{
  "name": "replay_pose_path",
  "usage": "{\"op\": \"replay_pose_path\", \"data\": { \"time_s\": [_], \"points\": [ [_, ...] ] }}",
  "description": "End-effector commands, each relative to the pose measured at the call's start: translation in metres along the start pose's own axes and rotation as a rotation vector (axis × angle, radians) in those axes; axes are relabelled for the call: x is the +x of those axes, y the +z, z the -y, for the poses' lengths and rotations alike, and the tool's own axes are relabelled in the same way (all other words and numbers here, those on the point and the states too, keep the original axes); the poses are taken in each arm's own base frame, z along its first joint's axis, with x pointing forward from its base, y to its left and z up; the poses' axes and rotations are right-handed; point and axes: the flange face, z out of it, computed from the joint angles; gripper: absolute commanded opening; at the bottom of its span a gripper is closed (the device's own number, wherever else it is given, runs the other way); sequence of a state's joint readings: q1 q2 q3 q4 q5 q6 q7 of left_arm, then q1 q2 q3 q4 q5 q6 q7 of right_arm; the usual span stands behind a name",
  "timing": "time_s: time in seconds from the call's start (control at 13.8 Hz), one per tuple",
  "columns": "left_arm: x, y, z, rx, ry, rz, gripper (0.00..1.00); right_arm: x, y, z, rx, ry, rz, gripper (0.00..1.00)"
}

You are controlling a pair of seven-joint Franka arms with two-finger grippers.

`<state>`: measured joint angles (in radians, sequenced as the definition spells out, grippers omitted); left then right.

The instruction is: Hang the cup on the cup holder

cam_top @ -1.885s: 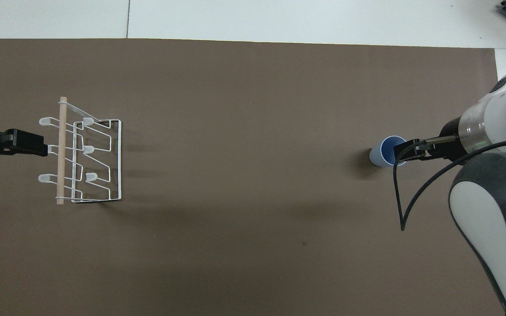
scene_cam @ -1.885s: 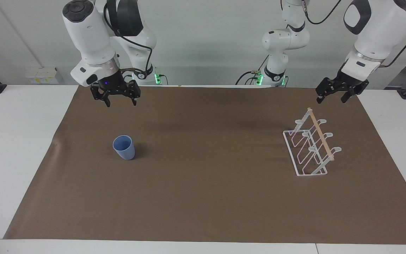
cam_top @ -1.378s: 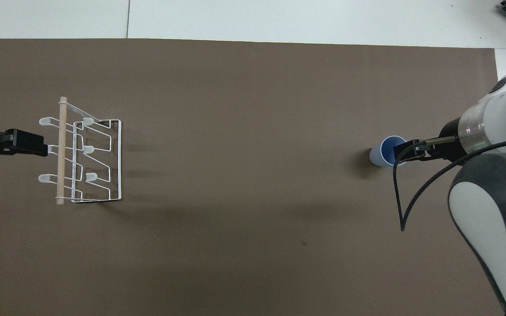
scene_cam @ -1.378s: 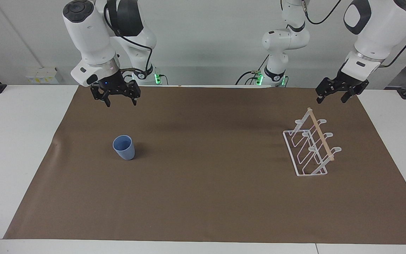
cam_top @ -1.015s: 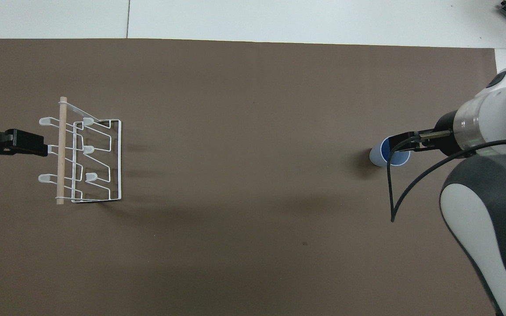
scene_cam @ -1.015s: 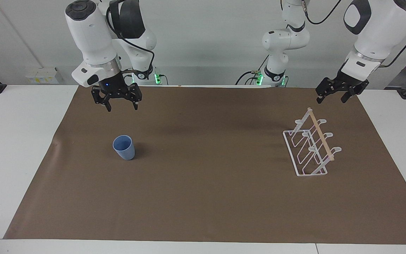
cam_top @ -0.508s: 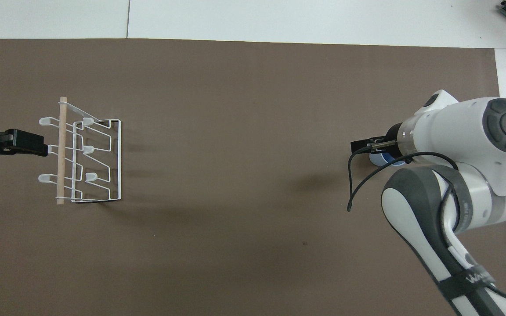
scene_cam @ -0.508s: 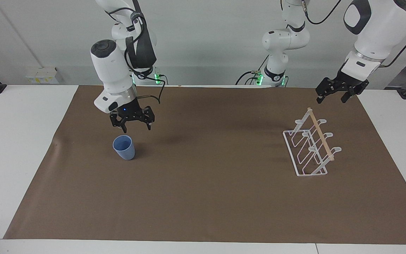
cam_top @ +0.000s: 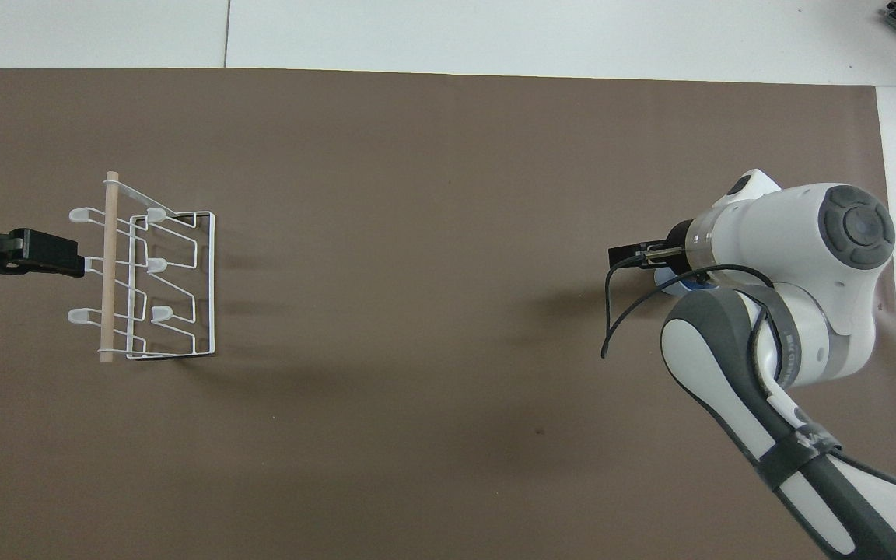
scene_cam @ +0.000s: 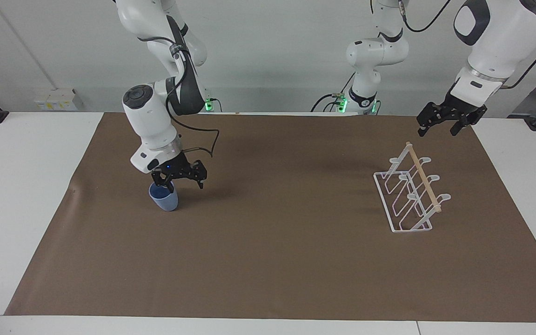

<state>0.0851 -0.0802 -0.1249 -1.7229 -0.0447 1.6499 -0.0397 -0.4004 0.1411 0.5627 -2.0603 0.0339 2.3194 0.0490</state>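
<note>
Fingers of right gripper spread over cup rim

A white table fills the scene, and a big sheet of brown paper covers most of its top, with a small crease at the edge toward the right arm's end. A pale grey wall closes off the room. Low on that wall sits a white socket box with yellow labels. Green indicator lights glow at the table's edge. In the overhead view, a seam splits the bare white tabletop.
</note>
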Motion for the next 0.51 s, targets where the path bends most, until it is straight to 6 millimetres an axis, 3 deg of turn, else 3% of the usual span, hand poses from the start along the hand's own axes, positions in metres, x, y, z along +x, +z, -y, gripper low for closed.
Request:
{"op": "replay_pose_path", "data": {
  "time_s": [0.0,0.44],
  "points": [
    [-0.007,0.000,0.002,-0.004,0.002,0.007,1.00,-0.009,0.004,-0.011,-0.011,0.013,0.000,1.00],
    [-0.007,0.000,0.002,-0.004,0.002,0.007,1.00,-0.013,0.007,-0.027,-0.026,-0.092,0.010,1.00]
  ]
}}
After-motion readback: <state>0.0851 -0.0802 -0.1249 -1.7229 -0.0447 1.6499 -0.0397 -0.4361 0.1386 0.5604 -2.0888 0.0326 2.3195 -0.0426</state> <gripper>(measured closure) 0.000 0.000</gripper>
